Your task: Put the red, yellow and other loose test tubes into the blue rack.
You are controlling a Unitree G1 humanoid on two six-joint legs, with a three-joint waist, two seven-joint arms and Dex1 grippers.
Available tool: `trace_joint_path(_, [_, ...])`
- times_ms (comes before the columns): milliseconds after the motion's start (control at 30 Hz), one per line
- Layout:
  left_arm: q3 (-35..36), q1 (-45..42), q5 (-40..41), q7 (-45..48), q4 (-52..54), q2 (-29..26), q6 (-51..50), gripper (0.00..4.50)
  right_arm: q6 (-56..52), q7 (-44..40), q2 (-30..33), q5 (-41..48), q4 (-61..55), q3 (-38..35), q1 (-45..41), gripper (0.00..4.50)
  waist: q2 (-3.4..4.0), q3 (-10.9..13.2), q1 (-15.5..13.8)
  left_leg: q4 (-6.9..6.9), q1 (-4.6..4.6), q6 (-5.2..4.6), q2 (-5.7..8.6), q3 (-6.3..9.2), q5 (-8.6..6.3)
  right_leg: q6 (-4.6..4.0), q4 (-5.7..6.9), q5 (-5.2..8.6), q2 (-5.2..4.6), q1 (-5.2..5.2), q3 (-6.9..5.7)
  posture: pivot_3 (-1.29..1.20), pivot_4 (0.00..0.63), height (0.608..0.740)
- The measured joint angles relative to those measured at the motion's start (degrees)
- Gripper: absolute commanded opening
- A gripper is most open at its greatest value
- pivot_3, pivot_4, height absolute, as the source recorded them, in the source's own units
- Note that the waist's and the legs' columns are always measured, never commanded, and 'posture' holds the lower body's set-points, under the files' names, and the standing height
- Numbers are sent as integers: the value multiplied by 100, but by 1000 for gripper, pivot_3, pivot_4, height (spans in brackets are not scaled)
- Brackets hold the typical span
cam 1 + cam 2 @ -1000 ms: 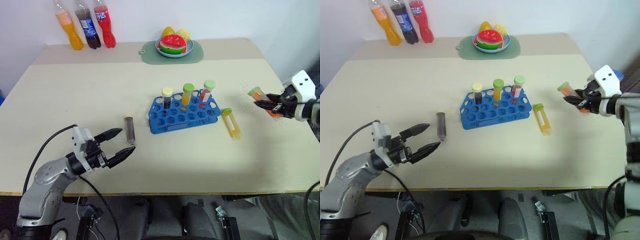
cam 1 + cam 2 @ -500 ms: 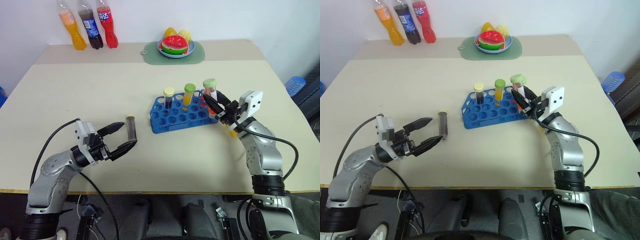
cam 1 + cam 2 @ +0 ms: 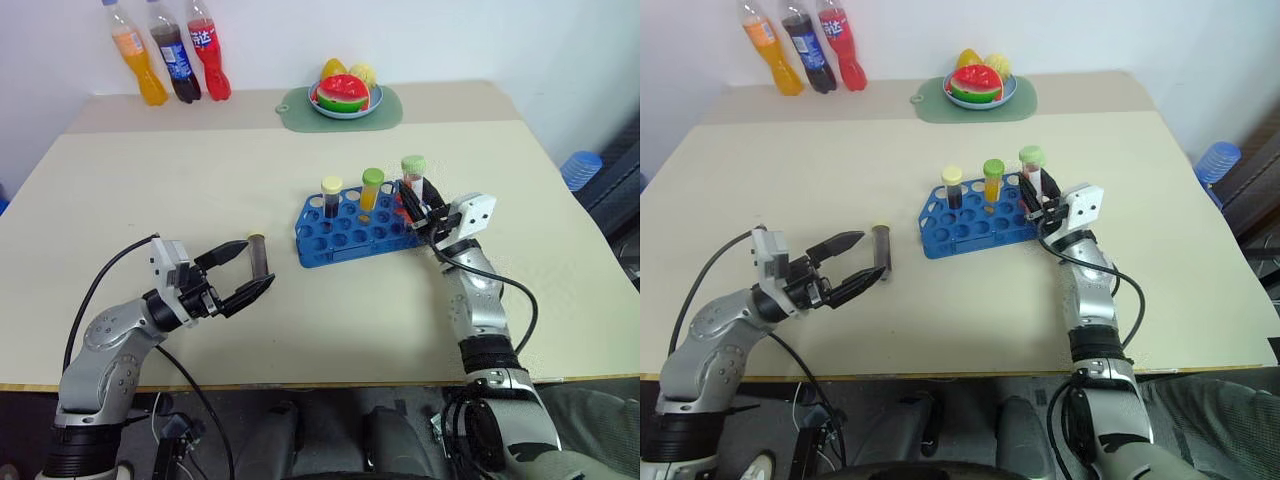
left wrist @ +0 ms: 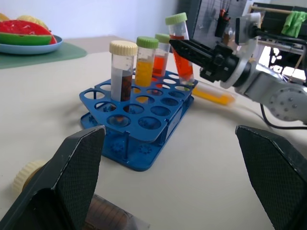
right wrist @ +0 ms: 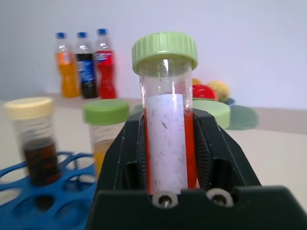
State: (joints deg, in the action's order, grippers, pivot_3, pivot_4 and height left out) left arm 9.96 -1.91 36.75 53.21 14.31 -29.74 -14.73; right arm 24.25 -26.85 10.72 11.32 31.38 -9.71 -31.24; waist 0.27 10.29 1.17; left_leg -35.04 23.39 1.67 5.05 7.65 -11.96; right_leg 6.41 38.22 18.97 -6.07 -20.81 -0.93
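The blue rack stands mid-table with three upright tubes: a cream-capped dark one, a green-capped yellow one and a green-capped red one. My right gripper is shut on another red tube with a green cap. It holds that tube tilted over the rack's right end, lower end close to the holes. A yellow tube lies on the table just right of the rack. A dark tube lies left of the rack, right in front of my open left gripper.
Three drink bottles stand at the table's back left corner. A plate of fruit sits on a green mat at the back middle. A blue water jug stands off the table's right side.
My right arm has swung in from the table's right side to the rack's right end, carrying the red tube. The left gripper has stayed open by the dark tube.
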Motion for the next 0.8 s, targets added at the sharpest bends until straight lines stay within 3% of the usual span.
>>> trace_joint_path(333, [-1, 14, 5, -81, 30, 2, -10, 4500, 1115, 287, -115, 22, 722, -74, -13, 795, -16, -13, -16, 0, -5, 1, -2, 0, 0, 0, -1, 0, 4, 6, 6, 0, 150, 740])
trace_joint_path(600, [-9, 0, 13, -84, 38, 14, -25, 4500, 1080, 239, -88, 109, 504, -63, 223, 795, -18, -16, -23, 1, -7, 0, -2, 0, -1, -1, -2, 0, 5, 5, 10, 0, 150, 740])
trace_joint_path(800, [-18, -63, 12, -79, 34, 53, -73, 4500, 1141, 335, -144, 34, 1073, -24, -157, 795, -19, -18, 5, 0, -12, 0, -6, -1, 0, -4, -1, -2, 10, 8, 13, 0, 150, 740])
